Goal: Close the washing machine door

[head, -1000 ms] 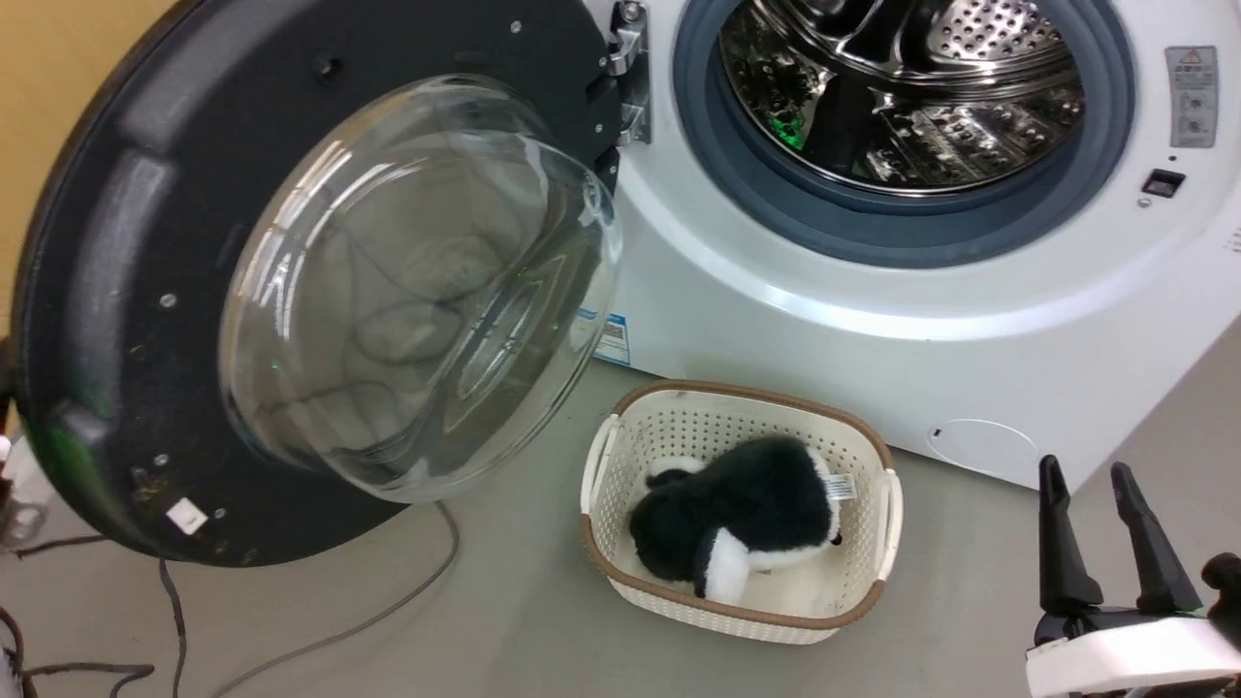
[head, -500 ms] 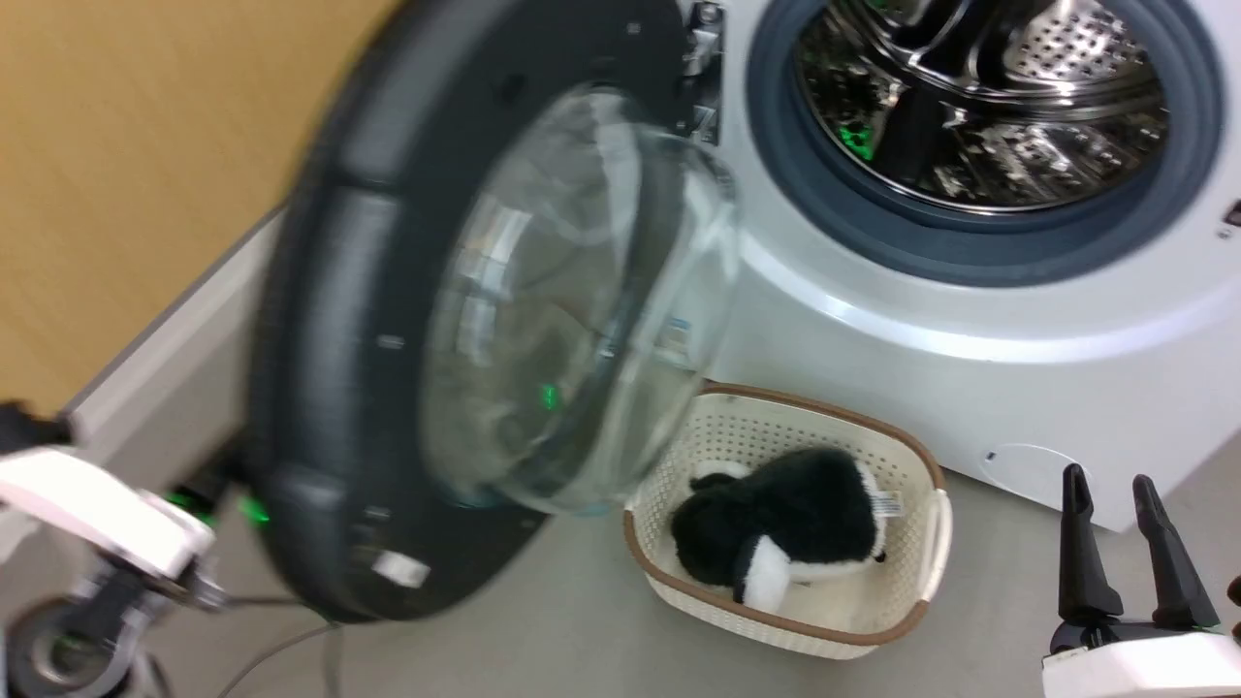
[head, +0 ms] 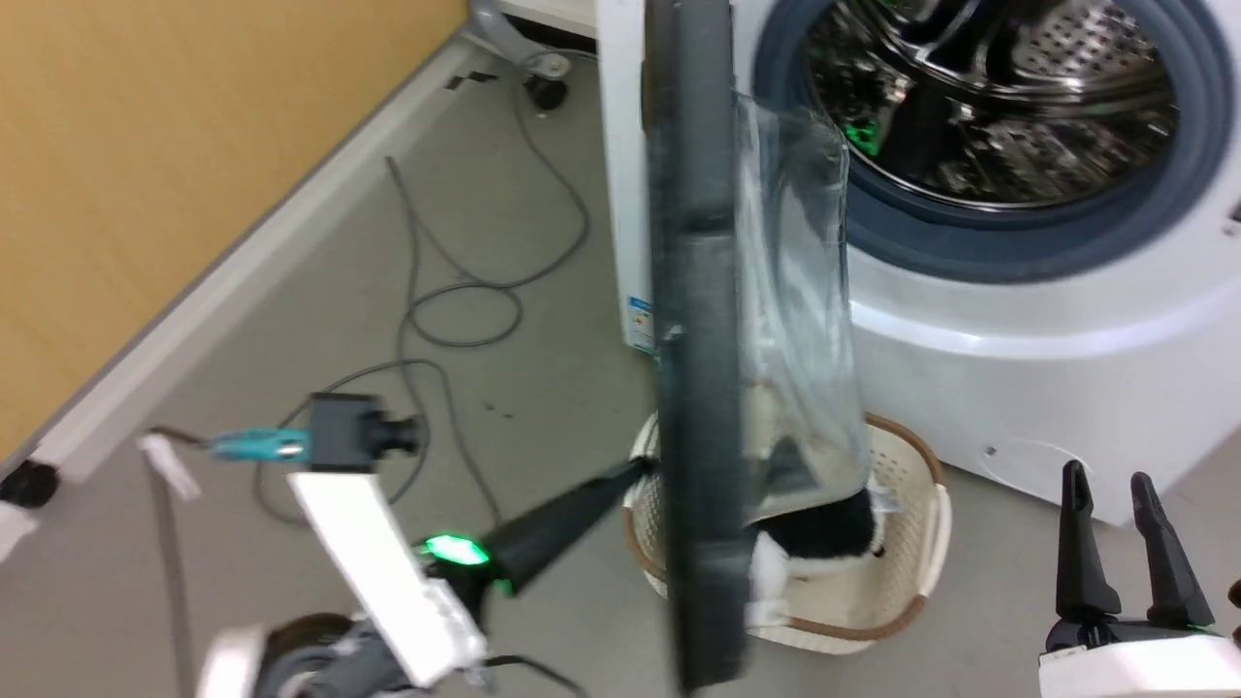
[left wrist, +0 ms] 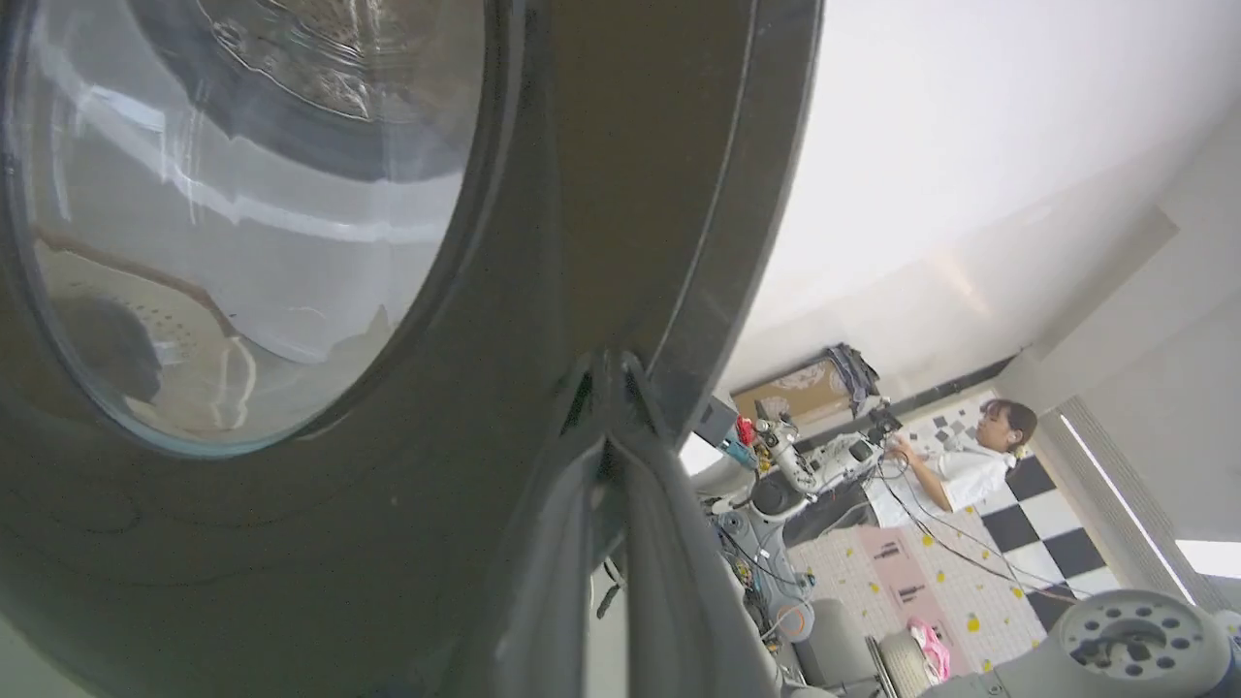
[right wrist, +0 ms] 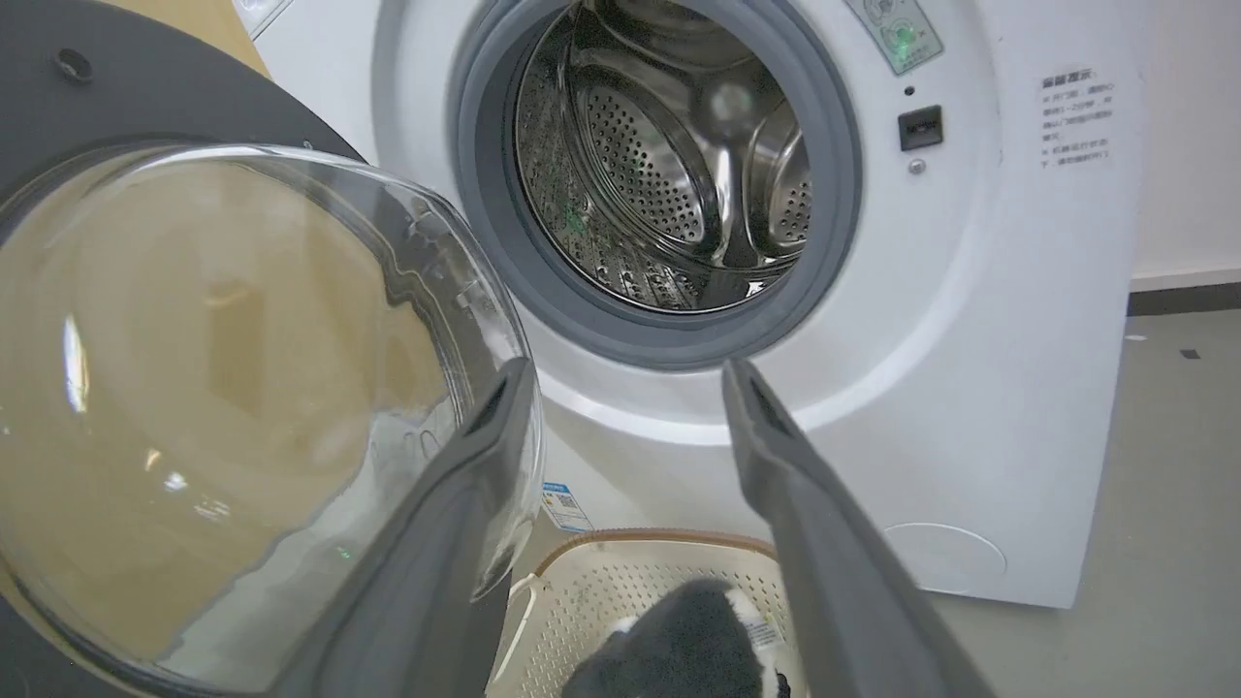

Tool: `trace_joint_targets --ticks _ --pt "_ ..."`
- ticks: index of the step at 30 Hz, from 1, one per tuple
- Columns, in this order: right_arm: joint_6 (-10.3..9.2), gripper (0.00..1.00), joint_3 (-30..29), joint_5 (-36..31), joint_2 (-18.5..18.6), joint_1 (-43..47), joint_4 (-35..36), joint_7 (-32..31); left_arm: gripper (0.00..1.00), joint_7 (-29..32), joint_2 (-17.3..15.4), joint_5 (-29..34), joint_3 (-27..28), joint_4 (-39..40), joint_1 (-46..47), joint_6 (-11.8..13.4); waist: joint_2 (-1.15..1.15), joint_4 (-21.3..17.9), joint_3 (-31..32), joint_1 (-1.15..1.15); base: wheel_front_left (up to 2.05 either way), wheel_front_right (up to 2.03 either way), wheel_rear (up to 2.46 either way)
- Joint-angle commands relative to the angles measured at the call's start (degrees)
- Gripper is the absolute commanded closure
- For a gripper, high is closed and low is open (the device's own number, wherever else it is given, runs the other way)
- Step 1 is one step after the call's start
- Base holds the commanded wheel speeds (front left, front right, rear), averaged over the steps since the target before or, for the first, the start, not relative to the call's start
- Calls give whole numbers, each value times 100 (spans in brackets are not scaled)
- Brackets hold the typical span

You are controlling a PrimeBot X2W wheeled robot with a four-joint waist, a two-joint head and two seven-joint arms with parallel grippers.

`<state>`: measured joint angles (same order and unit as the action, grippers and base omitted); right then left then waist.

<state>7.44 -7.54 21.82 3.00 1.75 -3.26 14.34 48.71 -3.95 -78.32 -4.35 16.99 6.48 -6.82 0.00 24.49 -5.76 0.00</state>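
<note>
In the head view, a tan wood-grain wall (head: 145, 145) is running along the left side, and a pale skirting strip (head: 242, 281) is bordering its foot. The grey floor (head: 543, 388) is presenting a smooth, matt finish, and dark cables (head: 465, 287) are looping across it near the skirting strip. In the right wrist view, a white wall (right wrist: 1193, 126) is standing at the right, with a dark skirting band (right wrist: 1183, 296) running along its base. In the left wrist view, a pale surface (left wrist: 970, 145), wall or ceiling, is spanning the upper right. A chequered floor (left wrist: 1052, 523) in black and white is showing below it, a person (left wrist: 970, 470) in a white top is reaching toward cabled equipment, and a bright patch of light (left wrist: 1212, 557) is showing at the right edge.
</note>
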Motion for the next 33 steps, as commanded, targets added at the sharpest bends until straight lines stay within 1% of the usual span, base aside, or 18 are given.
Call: trace_joint_targets --ticks 1,5,7,8,15,16,19,21,22,27,30,33 --pt "5 0 -14 46 -13 -44 10 66 100 -192 61 -94 -353 102 157 -66 0 -277 -68 0 0 0 0" --pt "5 0 -33 -48 -13 -104 45 66 100 -926 91 38 -948 -28 495 -66 0 -761 -158 0 0 0 0" --pt "5 0 -60 -81 -13 -142 66 66 100 -1372 99 51 -1194 -244 690 -67 0 -1017 -213 0 0 0 0" --pt "5 0 -60 -81 -13 -142 66 66 100 -1372 99 51 -1194 -244 690 -67 0 -1017 -213 0 0 0 0" --pt "5 0 -87 -125 -13 -335 128 66 100 -2731 105 11 -2005 -1182 1487 -67 0 -1941 -487 0 0 0 0" --pt "5 0 -113 -126 -13 -372 141 66 100 -3102 106 57 -2186 -1498 1741 -67 0 -2148 -566 0 0 0 0" --pt "5 0 -124 -104 -13 -440 160 66 100 -3663 105 306 -2435 -2093 2143 -67 0 -2416 -686 0 0 0 0" --pt "5 0 -132 -80 -13 -484 173 66 100 -3975 101 391 -2591 -2531 2370 -67 0 -2549 -756 0 0 0 0" --pt "5 0 -132 -80 -13 -484 173 66 100 -3975 101 391 -2591 -2531 2370 -67 0 -2549 -756 0 0 0 0" --pt "5 0 -79 -50 -13 -572 175 66 100 -4601 67 435 -2955 -3486 2840 -67 0 -2749 -873 0 0 0 0" --pt "5 0 -62 -62 -13 -597 189 66 100 -4844 10 353 -3220 -3691 2990 -67 0 -2777 -895 0 0 0 0" --pt "5 0 -69 -90 -13 -584 209 66 100 -5053 -113 280 -3490 -3710 3055 -67 0 -2734 -864 0 0 0 0"
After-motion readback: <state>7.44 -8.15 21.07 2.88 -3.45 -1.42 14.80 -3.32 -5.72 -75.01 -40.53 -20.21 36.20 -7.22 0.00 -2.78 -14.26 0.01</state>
